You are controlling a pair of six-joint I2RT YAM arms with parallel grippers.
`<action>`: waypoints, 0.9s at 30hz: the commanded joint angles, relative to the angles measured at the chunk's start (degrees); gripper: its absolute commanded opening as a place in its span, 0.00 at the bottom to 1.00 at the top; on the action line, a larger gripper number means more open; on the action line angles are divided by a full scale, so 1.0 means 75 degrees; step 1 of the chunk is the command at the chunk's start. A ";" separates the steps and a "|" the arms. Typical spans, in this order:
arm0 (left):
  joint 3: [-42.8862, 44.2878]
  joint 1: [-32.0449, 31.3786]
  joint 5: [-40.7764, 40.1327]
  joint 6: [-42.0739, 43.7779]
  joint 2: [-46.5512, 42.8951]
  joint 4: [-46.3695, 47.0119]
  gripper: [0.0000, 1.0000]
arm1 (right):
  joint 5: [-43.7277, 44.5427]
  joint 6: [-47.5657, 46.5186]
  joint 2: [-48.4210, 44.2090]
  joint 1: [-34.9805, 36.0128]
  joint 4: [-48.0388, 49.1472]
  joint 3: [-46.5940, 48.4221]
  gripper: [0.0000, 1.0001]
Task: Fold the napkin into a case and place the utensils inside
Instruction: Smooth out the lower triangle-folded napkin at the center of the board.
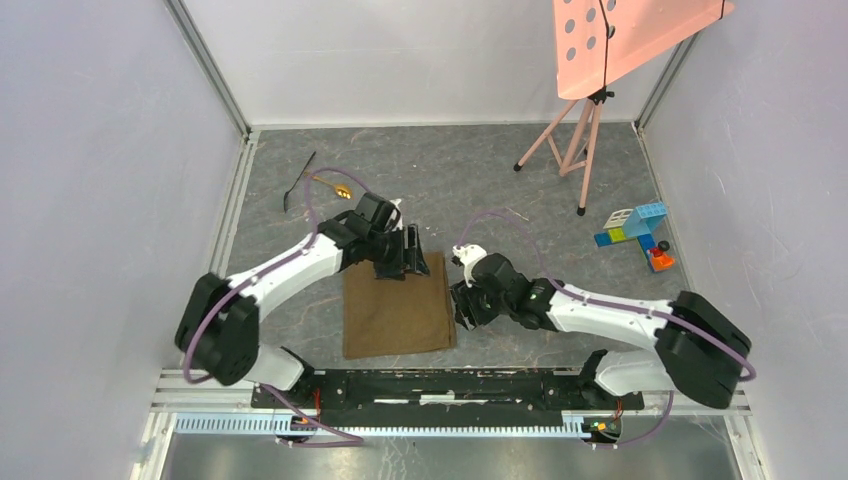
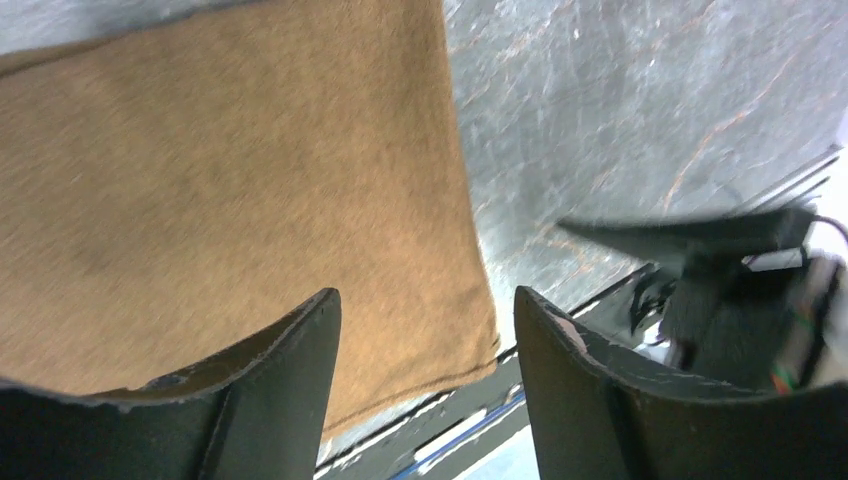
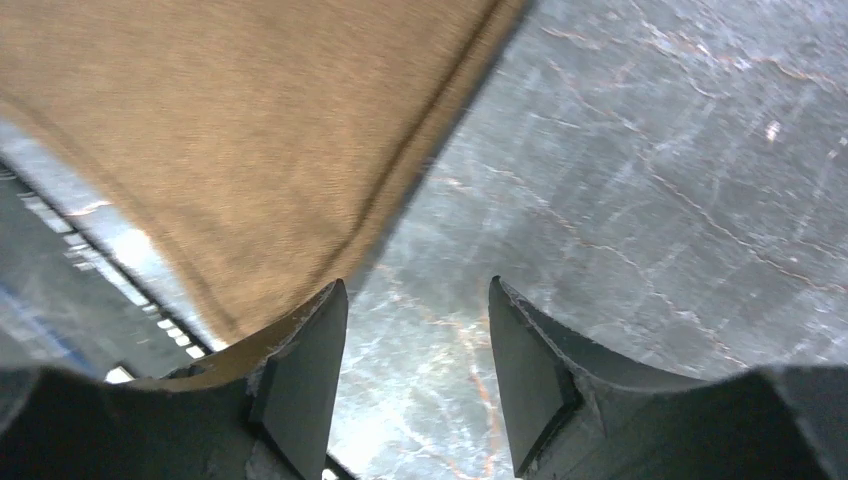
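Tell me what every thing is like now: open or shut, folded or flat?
napkin: folded over, not yet a case
gold spoon: lying loose, outside the napkin
black utensil: lying beside the gold spoon
left gripper: jaws open, empty
right gripper: jaws open, empty
toy blocks: clustered together

I work in a lab test cell: plain white walls box in my grey desk, aluminium rails frame the corners, a tripod stands far right.
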 commanded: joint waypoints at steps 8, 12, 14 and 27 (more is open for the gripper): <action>0.1004 0.0060 0.1348 -0.1605 0.3099 0.2901 0.46 | -0.3369 0.1086 -0.0155 0.0154 0.3113 -0.1035 0.36; 0.0963 0.0060 0.1334 -0.1678 0.3698 0.3118 0.42 | -0.3423 0.1023 0.0271 0.0157 0.3552 -0.1298 0.34; 0.0815 0.0059 0.1257 -0.1705 0.3849 0.3263 0.41 | -0.3280 0.0947 0.0451 0.0151 0.3546 -0.1534 0.31; 0.1800 0.0057 0.1164 -0.1113 0.4157 0.2390 0.37 | -0.0712 -0.0192 -0.0956 0.0161 0.0446 -0.1625 0.28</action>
